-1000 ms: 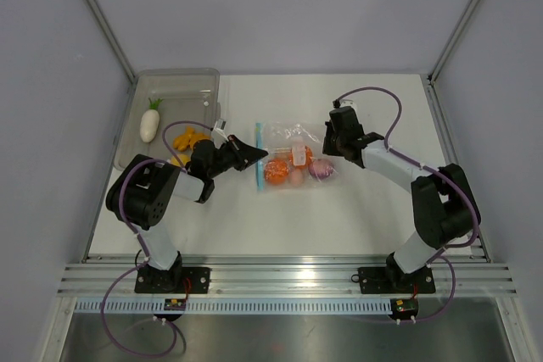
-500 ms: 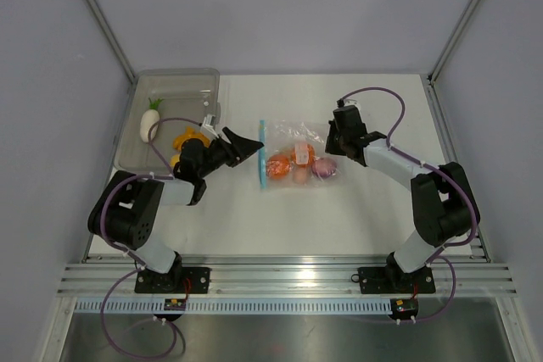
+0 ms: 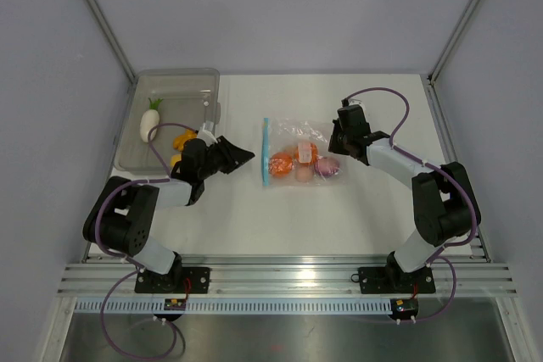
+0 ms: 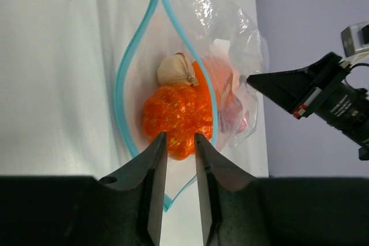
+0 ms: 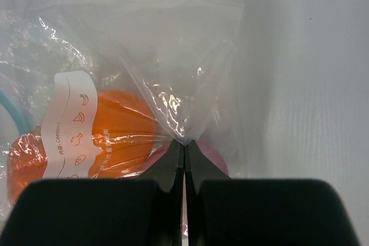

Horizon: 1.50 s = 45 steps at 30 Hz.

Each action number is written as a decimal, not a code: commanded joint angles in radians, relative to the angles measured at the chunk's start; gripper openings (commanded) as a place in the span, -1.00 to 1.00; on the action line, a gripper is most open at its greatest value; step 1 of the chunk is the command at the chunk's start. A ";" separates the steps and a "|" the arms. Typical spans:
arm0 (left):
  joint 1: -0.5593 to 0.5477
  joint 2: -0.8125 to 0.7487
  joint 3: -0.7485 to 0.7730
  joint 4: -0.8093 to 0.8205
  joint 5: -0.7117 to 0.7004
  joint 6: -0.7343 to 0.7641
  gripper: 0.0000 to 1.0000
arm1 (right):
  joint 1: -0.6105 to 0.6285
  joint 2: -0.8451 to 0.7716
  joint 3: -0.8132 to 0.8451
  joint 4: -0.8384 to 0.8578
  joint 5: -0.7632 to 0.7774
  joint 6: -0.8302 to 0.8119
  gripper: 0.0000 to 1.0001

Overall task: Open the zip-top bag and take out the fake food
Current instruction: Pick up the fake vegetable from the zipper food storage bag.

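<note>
The zip-top bag (image 3: 299,152) lies mid-table, its light blue zip strip (image 3: 265,150) on the left. In the left wrist view the strip (image 4: 125,67) bows open in a loop. Inside lies fake food: a bumpy orange piece (image 4: 179,113), a beige garlic-like piece (image 4: 176,70) and a pinkish-purple piece (image 5: 214,162). My left gripper (image 3: 249,156) sits just left of the mouth, its jaws a little apart and empty (image 4: 180,137). My right gripper (image 3: 335,148) is shut on a fold of the bag's plastic at its closed right end (image 5: 184,143).
A smoky-grey tray (image 3: 174,80) stands at the back left. It holds a white radish (image 3: 149,123) and orange-yellow pieces (image 3: 183,138), partly hidden behind my left arm. Frame rails and grey walls bound the table.
The bag has shifted slightly right with my right gripper. My left gripper has drawn back to the left, away from the bag's mouth.
</note>
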 commanded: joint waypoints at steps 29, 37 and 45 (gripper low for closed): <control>-0.088 0.248 0.258 -0.146 0.122 0.082 0.16 | -0.009 -0.038 -0.007 0.046 -0.031 0.010 -1.00; -0.096 0.242 0.248 -0.192 0.197 0.086 0.31 | -0.011 -0.028 0.001 0.046 -0.039 0.016 -1.00; -0.102 0.210 0.229 -0.172 0.212 0.099 0.92 | -0.011 -0.015 0.010 0.042 -0.054 0.018 -1.00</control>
